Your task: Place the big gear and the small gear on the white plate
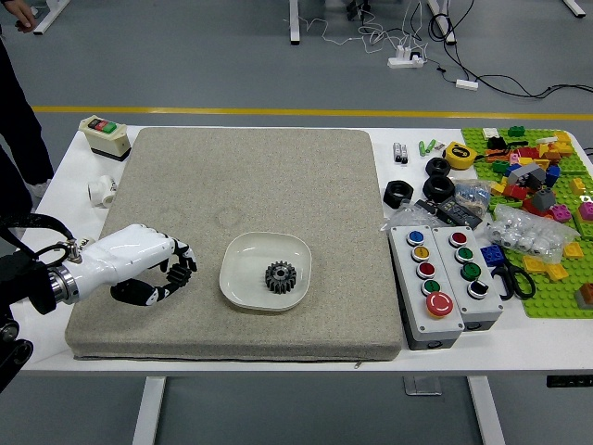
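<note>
The gear is to the right of the left hand, well apart from it. It sits inside the plate, near its right side. It is dark and round, with teeth and a hole in the middle. The hand is over the mat, left of the plate. I can't tell how open it is or if it has anything.

There are one plate, one gear, two button boxes and three tyres.
</note>
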Robot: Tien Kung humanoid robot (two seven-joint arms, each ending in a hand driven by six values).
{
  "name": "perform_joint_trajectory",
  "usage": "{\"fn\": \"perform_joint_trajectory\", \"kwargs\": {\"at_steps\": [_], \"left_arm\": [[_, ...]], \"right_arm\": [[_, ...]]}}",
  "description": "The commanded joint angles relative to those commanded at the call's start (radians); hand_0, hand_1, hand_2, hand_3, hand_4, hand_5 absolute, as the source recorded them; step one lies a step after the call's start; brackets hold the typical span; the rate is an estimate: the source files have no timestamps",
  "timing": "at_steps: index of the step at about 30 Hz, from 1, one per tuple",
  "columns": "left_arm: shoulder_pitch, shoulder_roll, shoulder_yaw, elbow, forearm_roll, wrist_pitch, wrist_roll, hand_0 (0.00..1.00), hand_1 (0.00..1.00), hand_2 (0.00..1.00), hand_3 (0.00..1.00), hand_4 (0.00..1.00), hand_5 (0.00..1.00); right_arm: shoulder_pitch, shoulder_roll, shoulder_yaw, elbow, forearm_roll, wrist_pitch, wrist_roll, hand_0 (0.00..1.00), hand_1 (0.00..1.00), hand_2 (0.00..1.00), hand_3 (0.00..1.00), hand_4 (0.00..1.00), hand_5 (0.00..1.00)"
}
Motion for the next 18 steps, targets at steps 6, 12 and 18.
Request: {"fn": "perform_joint_trajectory", "kwargs": {"at_steps": [6, 12, 18], "left_arm": [[-0.054, -0.071, 0.023, 0.037, 0.000, 0.078, 0.004, 0.326, 0.436, 0.468, 0.521, 0.353, 0.002], [-0.105, -0.134, 0.061, 0.095, 0.000, 0.134, 0.010, 0.332, 0.453, 0.496, 0.543, 0.481, 0.002], [-0.123, -0.158, 0.114, 0.129, 0.000, 0.147, 0.014, 0.335, 0.472, 0.519, 0.554, 0.586, 0.002]], "right_arm": [[0.001, 0.000, -0.002, 0.001, 0.004, 0.001, 0.000, 0.711, 0.745, 0.795, 0.663, 0.852, 0.680], [0.002, 0.000, -0.005, 0.001, 0.006, 0.002, -0.001, 0.711, 0.745, 0.795, 0.662, 0.852, 0.680], [0.003, -0.001, -0.006, 0.001, 0.006, 0.003, -0.001, 0.711, 0.745, 0.795, 0.663, 0.852, 0.680]]}}
